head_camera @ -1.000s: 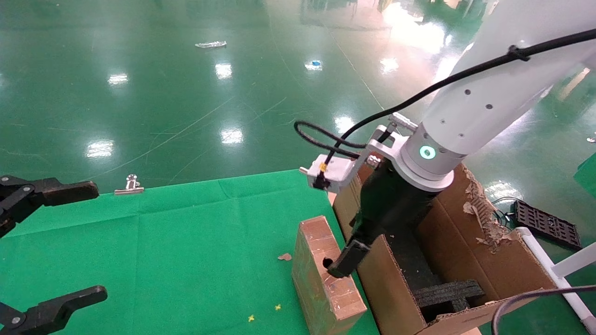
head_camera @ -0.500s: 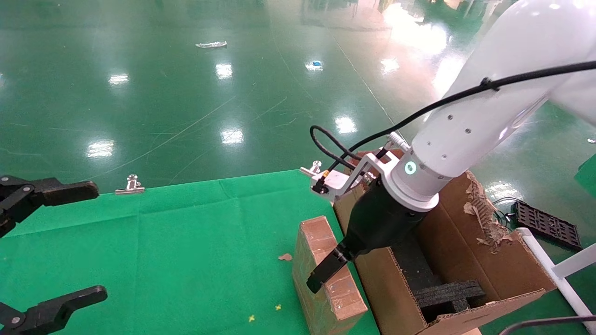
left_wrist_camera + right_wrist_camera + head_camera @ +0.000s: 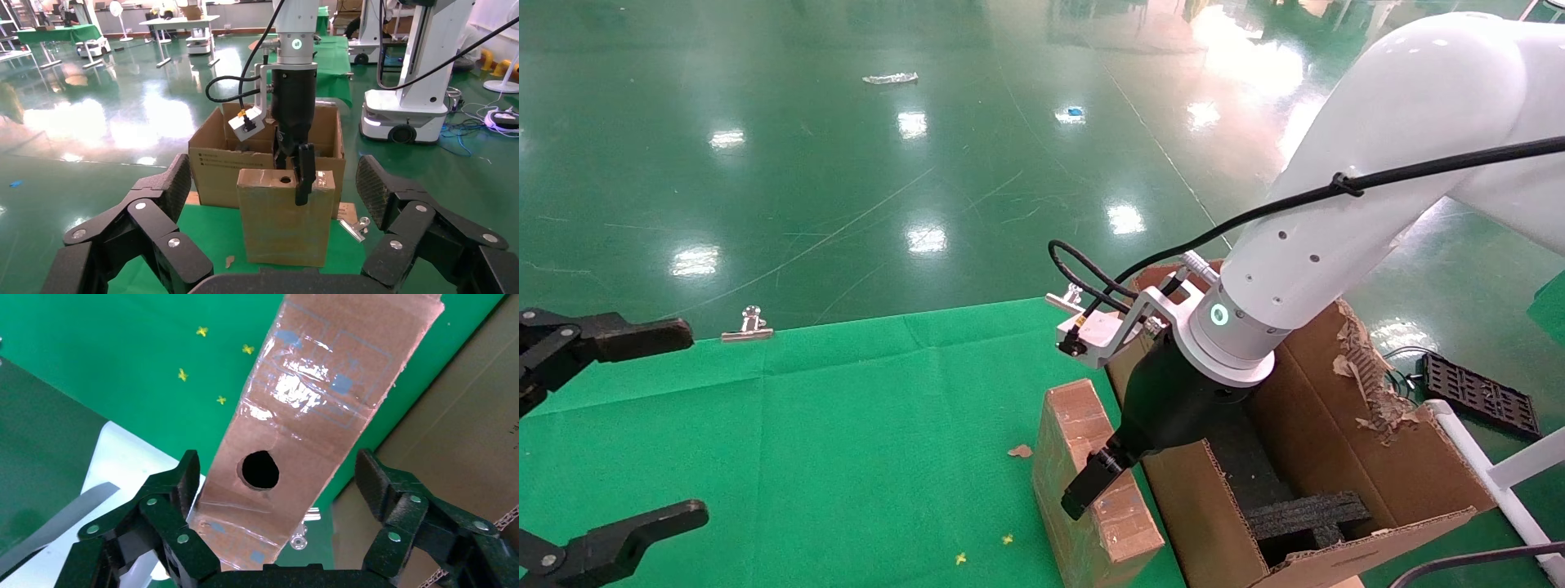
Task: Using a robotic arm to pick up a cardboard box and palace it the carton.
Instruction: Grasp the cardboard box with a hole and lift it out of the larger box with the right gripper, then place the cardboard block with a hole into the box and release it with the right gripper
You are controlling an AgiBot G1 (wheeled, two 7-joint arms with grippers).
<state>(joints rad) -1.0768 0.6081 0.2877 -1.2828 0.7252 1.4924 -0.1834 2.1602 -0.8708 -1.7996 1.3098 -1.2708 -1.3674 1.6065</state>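
The cardboard box [image 3: 1077, 420] stands on its narrow edge on the green cloth, close beside the carton [image 3: 1336, 392]. Its taped top face has a round hole. My right gripper [image 3: 1101, 488], on the white arm with the glowing ring, is open and straddles the box's top. In the right wrist view the box [image 3: 312, 404] lies between my right gripper's [image 3: 278, 471] fingers, one finger close to the box's edge and the other apart from it. My left gripper [image 3: 695, 422] is open and empty at the table's left. The left wrist view shows the box [image 3: 284, 220] facing it.
The carton holds black foam [image 3: 1303, 514] and has ragged flaps. Binder clips [image 3: 748, 327] sit at the cloth's far edge. A cardboard scrap [image 3: 1019, 450] lies left of the box. A black grid part [image 3: 1479, 392] and a white frame [image 3: 1500, 482] are right of the carton.
My right gripper has moved down, so its fingers now straddle the box's top. The box and the left arm have not moved.
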